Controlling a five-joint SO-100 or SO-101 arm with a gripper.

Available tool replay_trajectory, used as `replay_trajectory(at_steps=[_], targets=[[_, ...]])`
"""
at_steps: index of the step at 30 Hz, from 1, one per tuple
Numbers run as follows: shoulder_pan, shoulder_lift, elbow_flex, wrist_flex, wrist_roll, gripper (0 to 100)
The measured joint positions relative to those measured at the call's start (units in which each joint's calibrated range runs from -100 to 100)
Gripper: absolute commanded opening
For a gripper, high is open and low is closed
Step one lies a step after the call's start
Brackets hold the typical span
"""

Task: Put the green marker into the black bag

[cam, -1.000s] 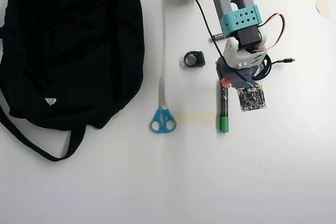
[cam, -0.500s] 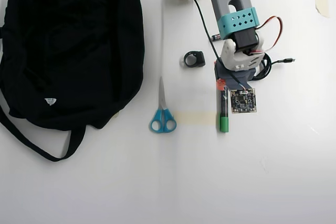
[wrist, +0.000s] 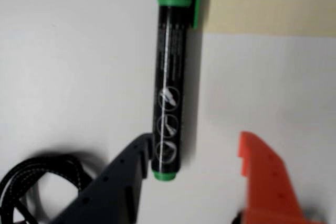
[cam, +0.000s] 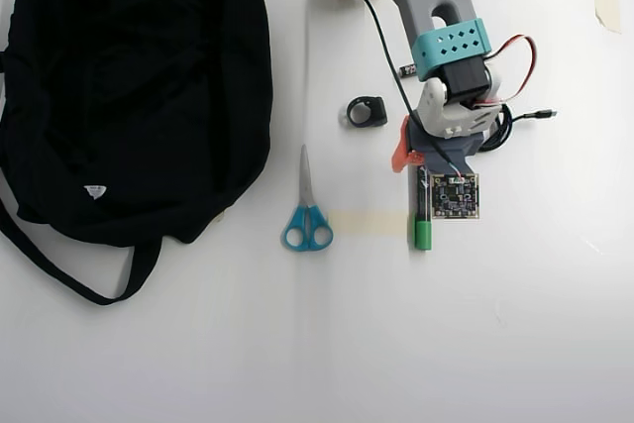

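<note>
The green marker (cam: pixel 423 213) lies on the white table, cap toward the near edge in the overhead view. In the wrist view its black barrel (wrist: pixel 169 77) runs up and down, green cap at the top, small green end at the bottom. My gripper (wrist: pixel 194 140) is open just over that end: the dark grey finger (wrist: pixel 123 179) touches or nearly touches the end from the left, and the orange finger (wrist: pixel 268 182) stands apart on the right. In the overhead view the gripper (cam: pixel 416 160) sits at the marker's far end. The black bag (cam: pixel 129 86) lies far left.
Blue-handled scissors (cam: pixel 306 215) lie between bag and marker. A small black ring-shaped object (cam: pixel 366 111) sits left of the arm. A coiled black cable (cam: pixel 505 126) lies right of the gripper. A beige tape strip (cam: pixel 367 223) crosses beside the marker's cap.
The orange finger has swung out to the left in the overhead view, widening the gap. The wrist has shifted slightly left over the marker's far end. The marker has not moved.
</note>
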Motion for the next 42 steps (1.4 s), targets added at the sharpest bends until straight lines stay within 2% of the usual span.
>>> replay_trajectory(at_steps=[5,30,35,42], targets=[[-0.4,0.0,0.0,0.1,0.0,28],[-2.6,4.5,-2.6,0.1,0.0,28],[-3.5,4.5,-2.6,0.1,0.0,32],[-3.5,4.5,-2.6,0.1,0.0,33]])
